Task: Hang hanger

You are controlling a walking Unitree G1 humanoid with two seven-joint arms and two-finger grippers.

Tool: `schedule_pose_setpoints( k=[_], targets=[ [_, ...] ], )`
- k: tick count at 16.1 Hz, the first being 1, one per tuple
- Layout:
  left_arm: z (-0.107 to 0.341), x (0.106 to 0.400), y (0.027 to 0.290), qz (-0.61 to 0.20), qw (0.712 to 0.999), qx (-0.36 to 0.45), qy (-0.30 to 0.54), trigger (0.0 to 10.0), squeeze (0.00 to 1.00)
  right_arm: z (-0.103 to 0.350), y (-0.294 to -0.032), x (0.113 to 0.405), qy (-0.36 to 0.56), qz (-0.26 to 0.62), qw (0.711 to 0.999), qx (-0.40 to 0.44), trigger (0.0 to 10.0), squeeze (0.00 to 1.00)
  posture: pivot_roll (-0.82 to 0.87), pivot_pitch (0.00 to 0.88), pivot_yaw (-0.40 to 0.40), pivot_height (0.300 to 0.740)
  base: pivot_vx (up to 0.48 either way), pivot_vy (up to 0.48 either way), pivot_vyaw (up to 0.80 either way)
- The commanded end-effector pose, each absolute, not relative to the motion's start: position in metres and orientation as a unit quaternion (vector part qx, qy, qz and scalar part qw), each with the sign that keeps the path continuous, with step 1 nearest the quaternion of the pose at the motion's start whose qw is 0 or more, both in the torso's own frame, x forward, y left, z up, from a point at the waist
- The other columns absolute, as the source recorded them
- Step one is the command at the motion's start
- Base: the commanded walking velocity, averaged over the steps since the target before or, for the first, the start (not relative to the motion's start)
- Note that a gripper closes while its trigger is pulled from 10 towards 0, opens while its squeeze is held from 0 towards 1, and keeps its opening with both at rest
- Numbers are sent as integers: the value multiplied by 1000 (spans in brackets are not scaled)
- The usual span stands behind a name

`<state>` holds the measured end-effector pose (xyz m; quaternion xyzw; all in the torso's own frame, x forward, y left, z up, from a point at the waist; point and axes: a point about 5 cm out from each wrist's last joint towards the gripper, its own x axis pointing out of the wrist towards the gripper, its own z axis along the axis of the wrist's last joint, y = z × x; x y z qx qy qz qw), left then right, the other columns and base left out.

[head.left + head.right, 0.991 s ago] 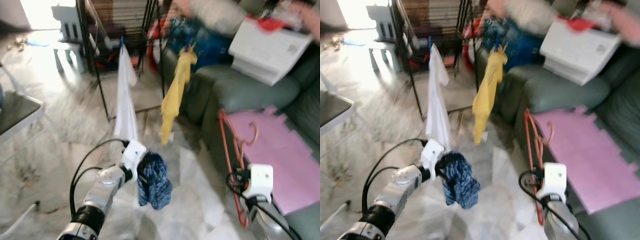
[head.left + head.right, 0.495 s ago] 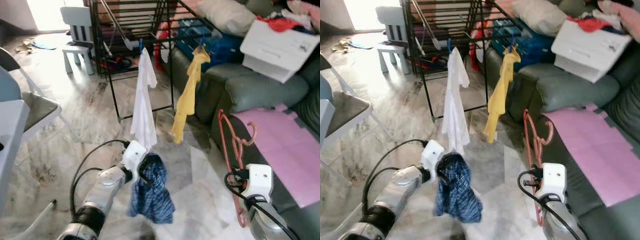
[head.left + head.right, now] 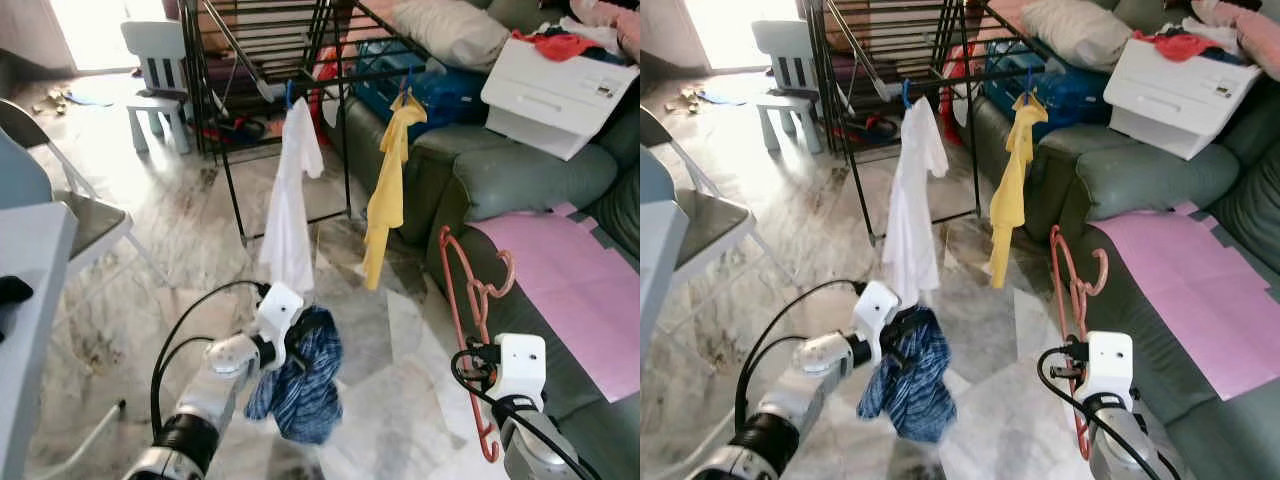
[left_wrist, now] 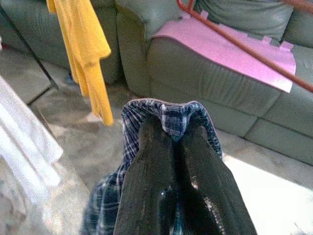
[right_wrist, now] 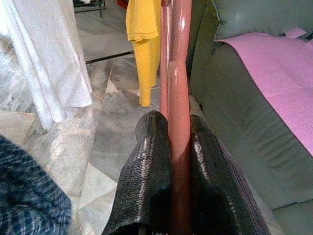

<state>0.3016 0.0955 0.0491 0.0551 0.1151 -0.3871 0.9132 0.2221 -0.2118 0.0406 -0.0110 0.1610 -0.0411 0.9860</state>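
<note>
A red hanger (image 3: 462,300) stands upright in front of the green sofa, and my right gripper (image 5: 171,120) is shut on its shoulder near the hook. My left gripper (image 4: 172,128) is shut on a blue plaid cloth (image 3: 300,385) that dangles over the marble floor, low in the middle. Beyond them stands a black drying rack (image 3: 330,70). A white shirt (image 3: 290,200) and a yellow shirt (image 3: 388,190) hang on blue hangers from its front rail.
The green sofa (image 3: 520,180) runs along the right, with a pink mat (image 3: 570,280), a white box (image 3: 560,85) and pillows on it. A folding chair (image 3: 80,215) and a pale table edge (image 3: 25,330) are at left. A small stool (image 3: 160,80) stands far back.
The camera has steadied and shifted, so the rack now sits closer to centre. The plaid cloth has swung slightly in the left gripper. Both grips are unchanged.
</note>
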Motion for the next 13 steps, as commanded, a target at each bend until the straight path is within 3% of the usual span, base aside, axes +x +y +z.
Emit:
schedule_pose_setpoints(
  k=[1, 4, 5, 10, 13],
  targets=[
    [66, 314, 100, -387, 916, 72, 76, 10000, 0, 44, -215, 223, 155, -41, 987, -16, 10000, 0, 65, 0, -47, 740, 0, 0, 0],
    [83, 328, 106, -402, 904, 141, 45, 10000, 0, 46, -218, 219, 163, -10, 986, -41, 10000, 0, 61, 0, -48, 740, 0, 0, 0],
    [105, 338, 110, -457, 848, 266, -2, 10000, 0, 63, -219, 220, 143, 29, 988, -51, 10000, 0, 48, 0, -47, 740, 0, 0, 0],
    [131, 353, 116, -468, 742, 477, -57, 10000, 0, 84, -219, 213, 141, 144, 974, -106, 10000, 0, 29, 0, -29, 740, 0, 0, 0],
    [133, 358, 118, -443, 741, 499, -71, 10000, 0, 90, -219, 200, 162, 201, 959, -120, 10000, 0, 23, 0, -24, 740, 0, 0, 0]
  ],
)
